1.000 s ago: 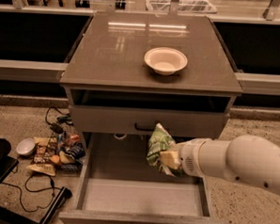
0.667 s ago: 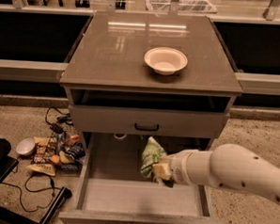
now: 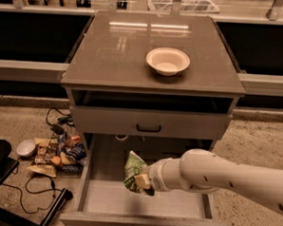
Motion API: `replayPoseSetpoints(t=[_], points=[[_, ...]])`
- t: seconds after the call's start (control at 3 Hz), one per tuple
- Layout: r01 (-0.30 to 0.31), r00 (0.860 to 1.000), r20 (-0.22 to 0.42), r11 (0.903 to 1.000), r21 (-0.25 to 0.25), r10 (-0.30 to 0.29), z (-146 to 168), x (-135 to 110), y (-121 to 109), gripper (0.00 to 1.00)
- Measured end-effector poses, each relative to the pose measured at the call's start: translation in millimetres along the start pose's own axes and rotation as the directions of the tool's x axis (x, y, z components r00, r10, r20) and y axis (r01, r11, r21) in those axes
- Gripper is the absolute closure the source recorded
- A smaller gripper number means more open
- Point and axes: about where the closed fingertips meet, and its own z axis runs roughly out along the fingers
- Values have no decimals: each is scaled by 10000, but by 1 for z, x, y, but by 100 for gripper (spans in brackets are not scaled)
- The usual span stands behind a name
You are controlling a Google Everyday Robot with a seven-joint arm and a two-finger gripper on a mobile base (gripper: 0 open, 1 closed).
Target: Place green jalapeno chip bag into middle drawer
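The green jalapeno chip bag is a crinkly green bag with white patches, held upright over the open middle drawer, left of its centre. My gripper is at the end of the white arm that reaches in from the right, and it is shut on the bag's lower right side. The bag hangs just above the pale grey drawer floor; I cannot tell whether it touches the floor. The drawer is pulled out toward the camera.
A white bowl sits on the cabinet top. The closed upper drawer front with a black handle is above the open drawer. Snack packets, a small white bowl and cables lie on the floor at left.
The arm has carried the bag to the left and lower into the open drawer. The grip on the bag is unchanged.
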Motion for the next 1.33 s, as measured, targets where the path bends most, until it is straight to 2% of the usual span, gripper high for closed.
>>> replayPoseSetpoints(t=[0.33,0.67,1.33], points=[[-468,9988,134,9986,230,465,3,11,-20,100],[-1268,9919,184,9896,680,1258,-12,39,-40,81],[-1711,9851,325,9795,1061,1686,-31,57,-54,34]])
